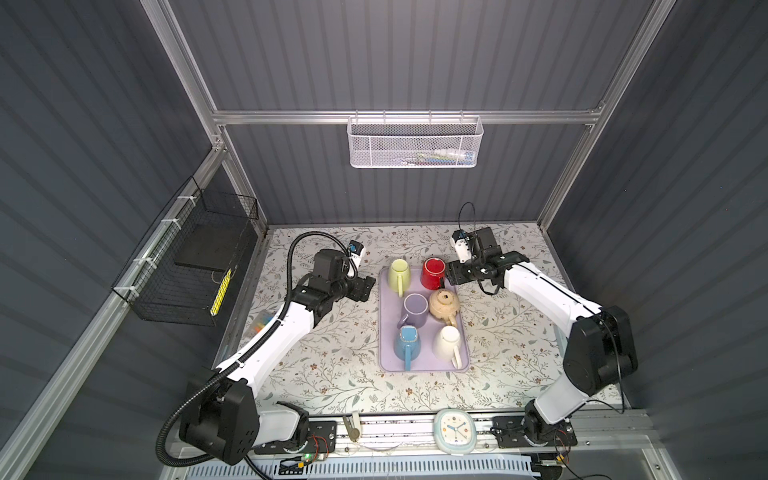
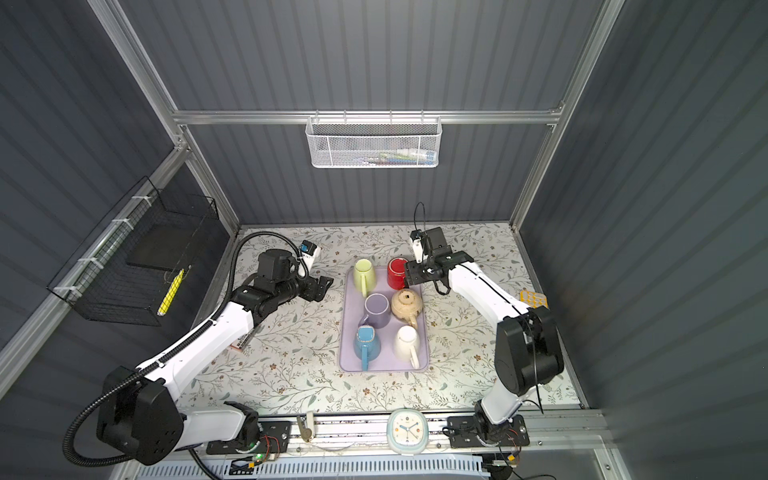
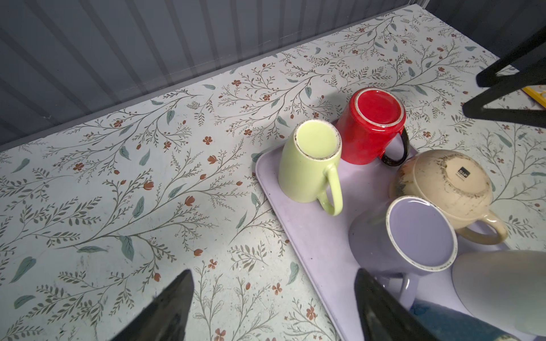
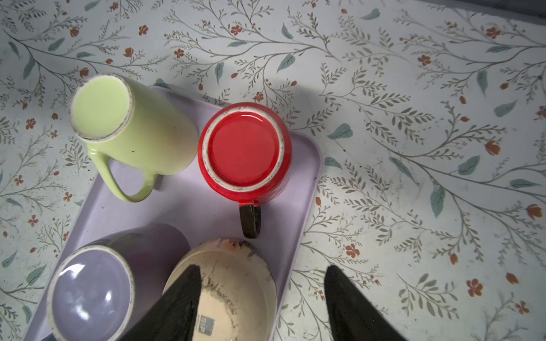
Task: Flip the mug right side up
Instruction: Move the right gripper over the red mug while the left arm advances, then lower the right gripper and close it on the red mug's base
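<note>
The right gripper (image 4: 263,268) hangs open and empty, one finger above the beige mug (image 4: 236,283), the other past the edge of the tray (image 4: 189,209). Just ahead, the red mug (image 4: 243,149) stands upside down in the tray's far right corner. The left gripper (image 3: 274,271), also open, hovers over the table (image 3: 118,177) beside the tray.

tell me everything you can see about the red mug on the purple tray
The glossy red ceramic-looking mug stands upside down in the far right corner of the lilac plastic-looking tray. Its flat red base faces up, ringed by a worn whitish unglazed foot. Its dark loop handle points toward the beige speckled mug next to it. A pale green mug stands close on its other side, apart in a top view. Only the tray touches it.
</note>
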